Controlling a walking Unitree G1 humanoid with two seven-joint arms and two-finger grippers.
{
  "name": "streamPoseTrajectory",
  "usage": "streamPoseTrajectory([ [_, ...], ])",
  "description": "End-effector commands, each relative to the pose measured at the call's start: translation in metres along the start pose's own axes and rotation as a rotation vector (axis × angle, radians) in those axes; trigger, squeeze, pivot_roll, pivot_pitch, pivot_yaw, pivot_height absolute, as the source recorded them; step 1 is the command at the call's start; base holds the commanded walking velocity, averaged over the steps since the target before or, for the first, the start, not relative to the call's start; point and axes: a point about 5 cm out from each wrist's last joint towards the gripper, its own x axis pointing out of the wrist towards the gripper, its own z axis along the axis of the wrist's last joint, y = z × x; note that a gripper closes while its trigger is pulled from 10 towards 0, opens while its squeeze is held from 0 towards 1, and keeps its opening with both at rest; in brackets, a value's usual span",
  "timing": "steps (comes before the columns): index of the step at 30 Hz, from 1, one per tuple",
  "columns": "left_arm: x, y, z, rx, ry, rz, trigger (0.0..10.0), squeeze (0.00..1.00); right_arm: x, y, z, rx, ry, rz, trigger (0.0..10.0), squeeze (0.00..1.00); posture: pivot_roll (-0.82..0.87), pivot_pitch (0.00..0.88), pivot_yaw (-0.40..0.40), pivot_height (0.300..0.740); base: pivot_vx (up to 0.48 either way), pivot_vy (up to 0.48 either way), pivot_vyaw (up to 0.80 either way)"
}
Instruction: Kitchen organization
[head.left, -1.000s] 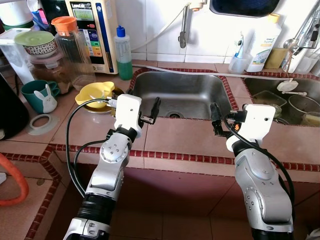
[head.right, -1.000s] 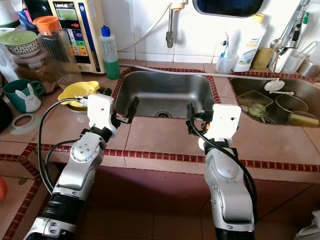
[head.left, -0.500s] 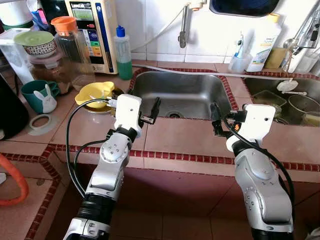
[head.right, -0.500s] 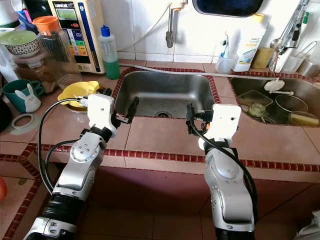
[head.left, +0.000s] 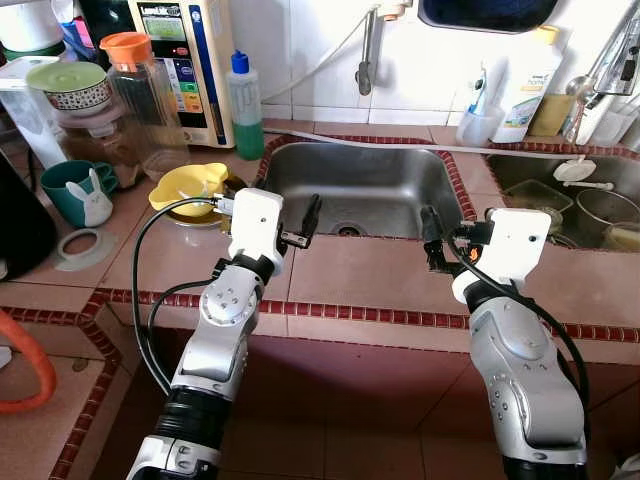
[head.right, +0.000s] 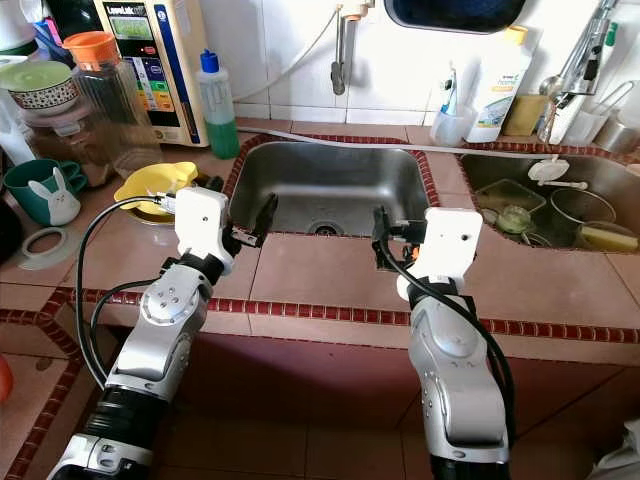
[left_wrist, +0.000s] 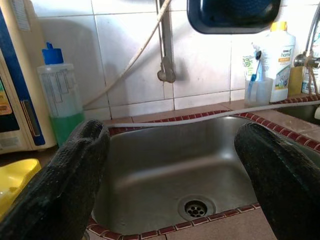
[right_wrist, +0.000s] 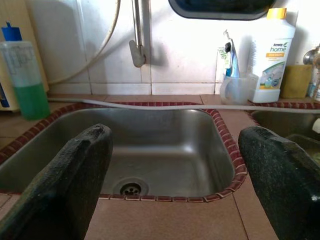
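Both grippers hover over the front counter edge, facing the empty sink (head.left: 360, 185). Left gripper (head.left: 300, 225) sits at the sink's 7 o'clock corner, right gripper (head.left: 432, 238) at its 5 o'clock. Fingers on both are spread wide, holding nothing, touching nothing; wrist views show the basin between the pads (left_wrist: 65, 175).

Task names no one item. Likely candidates: yellow bowl (head.left: 188, 186) at 10 o'clock from left gripper, near it; green soap bottle (head.left: 246, 105) at 11 o'clock, by the wall; orange-lid jar (head.left: 140, 100) further back-left; teal mug (head.left: 72, 190) at 9 o'clock.

Handling, my guess: bowl looks like light plastic, stiff, slick rim, so pinch the rim wall. Bottle is part full, moderate weight, squeezable, so grip mid-body. Jar looks clear and hard, maybe heavy and breakable, so take it below the lid.

Right-hand basin (head.left: 560, 190) holds dishes, close beside the right gripper, well apart from the left one.
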Motion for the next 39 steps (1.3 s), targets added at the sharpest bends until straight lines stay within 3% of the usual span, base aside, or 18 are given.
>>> streamPoseTrajectory([
  [1,0.0041,-0.0033,0.0033,-0.002,-0.008,-0.005,10.0,0.0,-0.0004,-0.0014,-0.0011,-0.011,0.01,-0.018,10.0,0.0,0.06,0.0,0.018,0.74,0.0,0.0,0.0],
  [15,0.0054,-0.0042,0.0029,-0.022,0.003,-0.011,10.0,0.0,-0.0007,-0.0021,-0.0017,-0.018,0.014,-0.022,10.0,0.0,0.05,0.0,0.019,0.74,0.0,-0.055,0.0],
  [39,0.004,-0.0034,0.0027,-0.036,0.005,-0.015,10.0,0.0,-0.0016,-0.0009,-0.0041,-0.015,0.023,-0.024,10.0,0.0,0.06,0.0,0.025,0.74,0.0,-0.278,0.0],
])
